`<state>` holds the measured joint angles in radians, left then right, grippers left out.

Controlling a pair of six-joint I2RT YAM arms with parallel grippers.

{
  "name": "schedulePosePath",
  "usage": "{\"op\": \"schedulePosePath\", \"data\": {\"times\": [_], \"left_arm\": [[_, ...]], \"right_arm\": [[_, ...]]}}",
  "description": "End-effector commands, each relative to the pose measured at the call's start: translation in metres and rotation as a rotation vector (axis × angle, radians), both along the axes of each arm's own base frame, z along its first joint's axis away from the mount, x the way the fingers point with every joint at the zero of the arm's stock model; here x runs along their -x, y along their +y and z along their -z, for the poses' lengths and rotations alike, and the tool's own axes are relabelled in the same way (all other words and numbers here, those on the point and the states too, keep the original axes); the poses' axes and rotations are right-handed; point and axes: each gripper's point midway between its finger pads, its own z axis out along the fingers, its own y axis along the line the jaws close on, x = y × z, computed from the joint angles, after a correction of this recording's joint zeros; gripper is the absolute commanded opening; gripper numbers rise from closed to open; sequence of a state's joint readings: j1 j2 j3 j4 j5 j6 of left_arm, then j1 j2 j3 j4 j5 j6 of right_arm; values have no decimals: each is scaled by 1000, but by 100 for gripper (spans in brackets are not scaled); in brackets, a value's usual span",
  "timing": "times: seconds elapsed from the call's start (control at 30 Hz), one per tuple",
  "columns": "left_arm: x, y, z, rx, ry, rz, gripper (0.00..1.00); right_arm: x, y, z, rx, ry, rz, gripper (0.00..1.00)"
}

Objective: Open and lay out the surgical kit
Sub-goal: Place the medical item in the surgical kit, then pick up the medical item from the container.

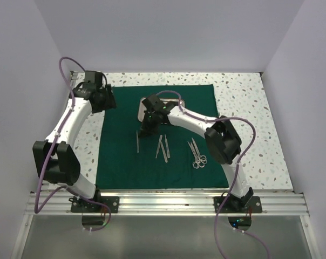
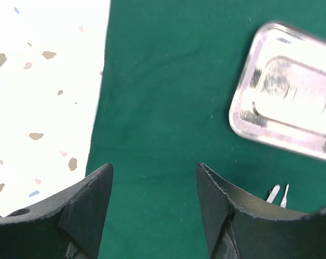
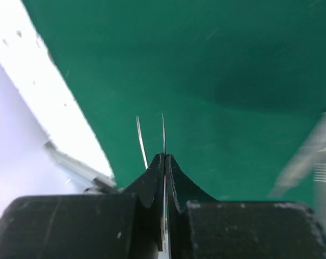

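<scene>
At the upper left of the overhead view, my left arm's fingers [image 2: 93, 205] are spread and hold nothing. They hover over the left border of the green cloth [image 1: 120, 162], which lies flat on the bench [image 1: 244, 102]. I'd leave them parked there, clear of the work.

Toward the centre, my right arm's fingers [image 3: 152, 178] are pressed together on slim silver tweezers [image 1: 137, 141], whose tips point toward the upper edge of the frame. I cannot tell whether they touch the cloth. Just above sits the steel tray [image 2: 284, 102], partly hidden by that wrist. To the right lie the forceps [image 1: 159, 147] and, further right, the scissors [image 1: 194, 151].

I judge the step in hand is setting the tweezers down. I'd lower them until they rest flat, parallel to the forceps with a gap between. Then I'd open gently and lift straight up so nothing drags.
</scene>
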<state>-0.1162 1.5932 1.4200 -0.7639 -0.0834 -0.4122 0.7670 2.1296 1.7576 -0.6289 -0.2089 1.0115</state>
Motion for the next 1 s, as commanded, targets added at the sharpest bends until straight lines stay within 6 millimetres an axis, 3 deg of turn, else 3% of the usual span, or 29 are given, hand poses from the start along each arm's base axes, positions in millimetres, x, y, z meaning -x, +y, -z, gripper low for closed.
{"op": "schedulePosePath", "data": {"times": [0.0, 0.13, 0.27, 0.3, 0.33, 0.37, 0.43, 0.57, 0.63, 0.77, 0.8, 0.87, 0.9, 0.97], "left_arm": [[-4, 11, -24, 19, -109, -59, 67], [1, 10, -32, 27, -128, -53, 67], [6, 6, -29, 46, -124, -36, 66], [8, 6, -31, 47, -130, -34, 66], [9, 6, -32, 49, -131, -33, 66], [10, 6, -32, 51, -132, -31, 66], [11, 5, -34, 53, -136, -28, 65], [13, 4, -32, 59, -133, -21, 65], [12, 4, -33, 58, -136, -19, 64], [12, 4, -35, 54, -139, -19, 64], [14, 5, -35, 50, -136, -20, 63], [17, 7, -31, 39, -128, -24, 63], [19, 8, -31, 37, -127, -26, 63], [25, 9, -25, 36, -110, -28, 63]], "right_arm": [[16, 49, -13, -169, 83, 54, 0], [32, 77, -11, -169, 99, 38, 0], [40, 84, 1, -135, 110, 28, 0], [40, 83, 4, -121, 116, 26, 5], [41, 83, 3, -113, 110, 23, 28], [41, 80, 6, -94, 111, 24, 39], [41, 77, 6, -81, 108, 27, 51], [40, 72, -2, -62, 89, 24, 53], [33, 70, -17, -72, 58, 14, 52], [3, 40, -41, -58, -19, 57, 52], [-18, 22, -44, -47, -42, 103, 51], [-38, -4, -54, -30, -86, 134, 50], [-59, -28, -56, -17, -100, 182, 49], [-79, -58, -61, 22, -144, 208, 48]]}}
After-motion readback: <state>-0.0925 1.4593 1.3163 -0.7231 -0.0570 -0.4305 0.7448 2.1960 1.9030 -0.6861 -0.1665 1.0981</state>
